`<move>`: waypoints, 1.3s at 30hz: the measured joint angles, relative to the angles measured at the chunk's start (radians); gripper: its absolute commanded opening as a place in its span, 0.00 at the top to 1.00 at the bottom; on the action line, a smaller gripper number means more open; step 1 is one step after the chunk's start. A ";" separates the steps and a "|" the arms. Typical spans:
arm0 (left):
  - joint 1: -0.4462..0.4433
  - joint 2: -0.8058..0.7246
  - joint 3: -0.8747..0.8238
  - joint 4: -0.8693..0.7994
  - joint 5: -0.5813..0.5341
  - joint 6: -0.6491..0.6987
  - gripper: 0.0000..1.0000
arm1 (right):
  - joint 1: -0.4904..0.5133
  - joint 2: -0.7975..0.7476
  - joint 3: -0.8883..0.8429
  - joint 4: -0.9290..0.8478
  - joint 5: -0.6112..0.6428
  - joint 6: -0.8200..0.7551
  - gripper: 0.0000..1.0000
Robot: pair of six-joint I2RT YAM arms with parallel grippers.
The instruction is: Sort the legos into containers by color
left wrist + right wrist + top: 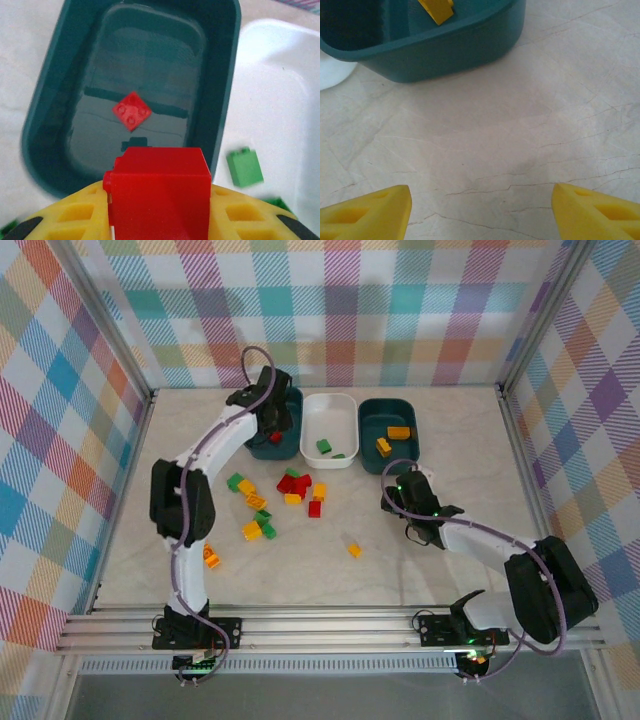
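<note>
Top external: marbled table (pixel 450 540), plaid walls (pixel 400 310); left fingers (pixel 70 215) clamp lego (pixel 160 195), right fingers (pixel 370 210) apart

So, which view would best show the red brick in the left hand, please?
Left wrist view: the red brick looms large in the left hand. The top view gives a red speck there, maybe it; the right wrist view faces another tub.

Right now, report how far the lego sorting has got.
Done: one red brick lies in the left teal tub, green bricks in the white tub, yellow-orange bricks in the right teal tub. In hand: the left tool holds a second red brick over that tub. Left: the mixed pile on the table; the right tool is open, empty.
</note>
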 measured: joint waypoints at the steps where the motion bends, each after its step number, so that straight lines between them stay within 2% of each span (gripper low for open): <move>1: 0.010 0.049 0.046 -0.004 0.008 0.003 0.71 | 0.000 0.005 0.000 0.000 0.000 0.000 0.26; 6: 0.032 0.236 0.235 -0.049 0.037 0.021 0.68 | 0.000 0.008 0.000 0.006 0.000 0.000 0.25; 10: 0.035 0.307 0.333 -0.089 0.054 0.025 0.61 | 0.000 0.008 0.000 0.008 0.000 0.000 0.25; 12: 0.035 0.316 0.351 -0.100 0.060 0.024 0.57 | 0.000 0.008 0.000 0.008 0.000 0.000 0.25; 17: 0.035 0.318 0.361 -0.127 0.068 0.027 0.36 | 0.000 0.007 0.000 0.008 0.000 0.000 0.25; 25: 0.035 0.295 0.342 -0.169 0.078 0.021 0.32 | 0.000 -0.044 0.000 0.007 0.000 -0.003 0.25; 29: 0.035 0.151 0.183 -0.167 0.073 -0.005 0.28 | 0.000 -0.072 0.000 0.007 0.000 -0.008 0.24; 31: 0.034 0.008 0.024 -0.145 0.063 -0.040 0.25 | 0.000 -0.080 0.000 0.007 0.000 -0.008 0.25; 36: 0.028 -0.377 -0.428 -0.037 0.077 -0.140 0.24 | 0.000 -0.089 0.000 0.008 -0.023 -0.011 0.25; 39: 0.000 -0.489 -0.616 0.013 0.096 -0.153 0.26 | 0.000 -0.086 0.000 0.008 -0.042 -0.010 0.25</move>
